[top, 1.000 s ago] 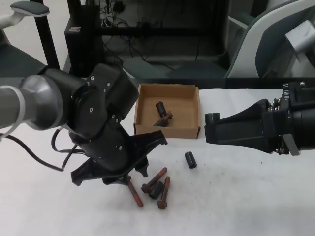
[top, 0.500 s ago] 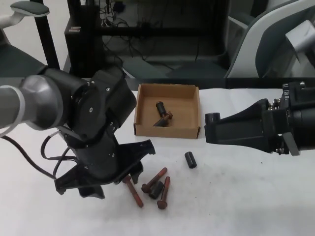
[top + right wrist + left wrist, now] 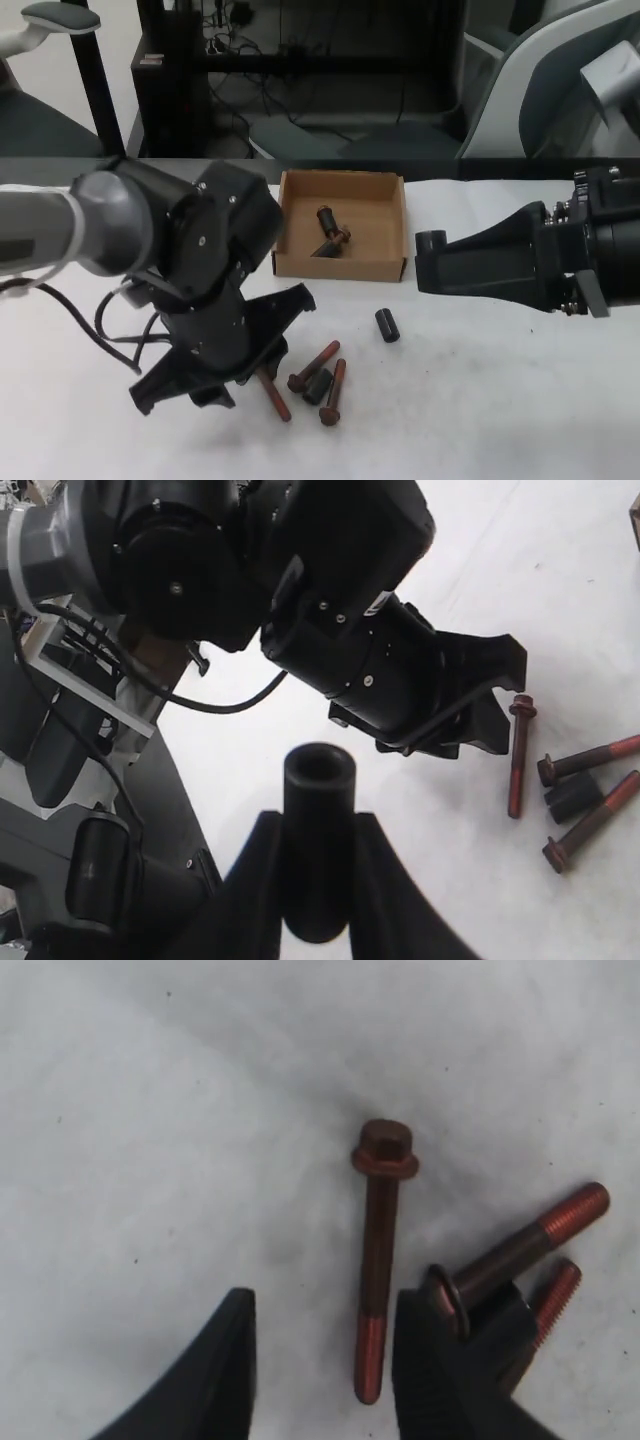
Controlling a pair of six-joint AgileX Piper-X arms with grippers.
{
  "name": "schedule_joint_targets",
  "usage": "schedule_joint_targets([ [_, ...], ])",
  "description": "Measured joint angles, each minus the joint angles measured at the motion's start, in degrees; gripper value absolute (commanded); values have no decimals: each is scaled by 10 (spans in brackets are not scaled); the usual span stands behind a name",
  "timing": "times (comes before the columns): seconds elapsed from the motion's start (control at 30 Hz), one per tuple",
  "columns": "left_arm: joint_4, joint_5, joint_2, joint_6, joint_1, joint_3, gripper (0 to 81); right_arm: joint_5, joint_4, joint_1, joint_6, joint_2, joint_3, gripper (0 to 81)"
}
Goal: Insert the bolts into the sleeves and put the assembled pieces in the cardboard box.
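A rust-red bolt point(image 3: 380, 1260) lies on the white bench, its threaded end near the fingers of my open left gripper point(image 3: 325, 1365), closer to one finger. In the high view that gripper point(image 3: 245, 378) hangs low over this bolt point(image 3: 272, 393). Beside it lie two more bolts point(image 3: 313, 365) point(image 3: 333, 390) with a black sleeve point(image 3: 318, 386) between them. My right gripper point(image 3: 318, 900) is shut on another black sleeve point(image 3: 318, 810), held above the bench at the right point(image 3: 432, 243). The cardboard box point(image 3: 300, 262) holds assembled pieces point(image 3: 330, 235).
A loose black sleeve point(image 3: 387, 325) lies in front of the box's right corner. The left arm's bulky wrist point(image 3: 210, 250) stands just left of the box. White bench surface spreads open at the front right. Chairs and cables stand behind the bench.
The left arm's wrist has dropped and shifted toward the bench's front, bringing its fingers close to the leftmost bolt. The right arm with its sleeve has not moved.
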State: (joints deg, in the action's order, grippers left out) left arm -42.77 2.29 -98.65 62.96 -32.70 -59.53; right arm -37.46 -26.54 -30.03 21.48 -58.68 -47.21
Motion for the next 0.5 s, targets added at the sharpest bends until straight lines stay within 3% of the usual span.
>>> schedule_joint_targets([
  [0.5, 63, -23, -21, 48, 0, 0, 440, -2, 0, 0, 0, 0, 0, 4],
])
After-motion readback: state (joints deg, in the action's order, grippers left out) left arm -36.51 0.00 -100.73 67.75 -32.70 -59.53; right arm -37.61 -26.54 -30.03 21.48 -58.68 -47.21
